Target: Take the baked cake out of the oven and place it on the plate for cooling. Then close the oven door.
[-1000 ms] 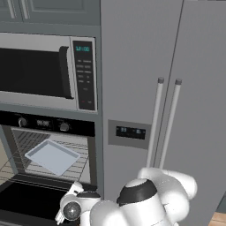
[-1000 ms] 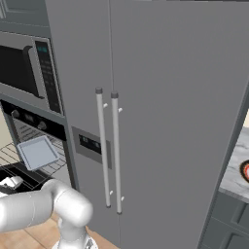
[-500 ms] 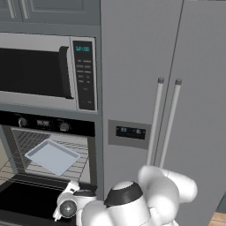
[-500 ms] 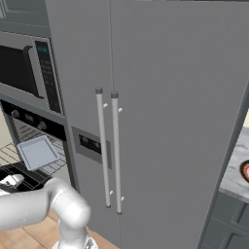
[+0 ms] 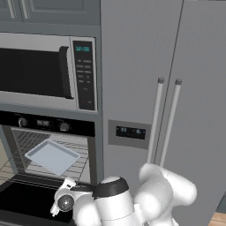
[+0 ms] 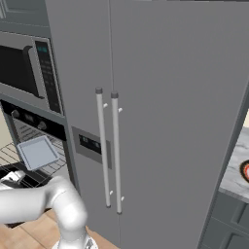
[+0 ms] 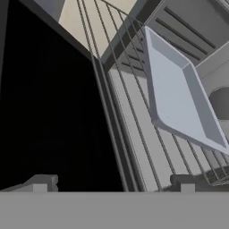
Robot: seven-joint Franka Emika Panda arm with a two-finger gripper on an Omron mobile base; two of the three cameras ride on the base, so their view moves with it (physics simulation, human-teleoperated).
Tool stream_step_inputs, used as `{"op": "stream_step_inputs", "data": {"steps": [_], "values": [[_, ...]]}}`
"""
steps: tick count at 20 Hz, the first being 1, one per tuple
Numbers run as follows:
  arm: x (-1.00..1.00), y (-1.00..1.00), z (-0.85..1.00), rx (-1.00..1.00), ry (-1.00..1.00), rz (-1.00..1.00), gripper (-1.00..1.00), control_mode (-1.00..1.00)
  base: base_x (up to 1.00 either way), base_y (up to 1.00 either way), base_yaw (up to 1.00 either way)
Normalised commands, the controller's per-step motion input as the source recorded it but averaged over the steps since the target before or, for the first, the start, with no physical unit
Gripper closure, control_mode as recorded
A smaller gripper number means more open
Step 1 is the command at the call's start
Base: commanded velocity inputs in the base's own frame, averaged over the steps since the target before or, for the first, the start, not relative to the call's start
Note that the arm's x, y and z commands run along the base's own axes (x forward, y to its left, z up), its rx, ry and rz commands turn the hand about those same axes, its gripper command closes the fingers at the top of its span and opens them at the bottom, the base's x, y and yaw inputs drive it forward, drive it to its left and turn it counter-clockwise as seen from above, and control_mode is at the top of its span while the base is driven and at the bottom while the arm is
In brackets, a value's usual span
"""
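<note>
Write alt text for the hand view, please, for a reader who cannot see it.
A pale grey-blue baking tray lies empty on a wire rack inside the open oven. The black oven door lies beside it, and the gripper has its jaws open.

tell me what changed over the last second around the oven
The arm has swung left and slightly higher toward the open oven, its hand rising a little in the left base view. The gripper stays open and empty over the lowered oven door. Nothing was taken or released. The baking tray on the wire rack, the microwave and the fridge are as before.
</note>
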Motion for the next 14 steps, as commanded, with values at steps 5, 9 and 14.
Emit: {"op": "stream_step_inputs", "data": {"steps": [5, 9, 14], "values": [[0.28, 0.26, -0.17, 0.0, 0.0, 0.05, -1.0, -1.0, 0.0, 0.0, 0.0], [0.27, 0.27, -0.18, 0.0, 0.0, 0.05, -1.0, -1.0, 0.0, 0.0, 0.0], [0.24, 0.23, -0.19, 0.0, 0.0, 0.05, -1.0, -1.0, 0.0, 0.0, 0.0]]}}
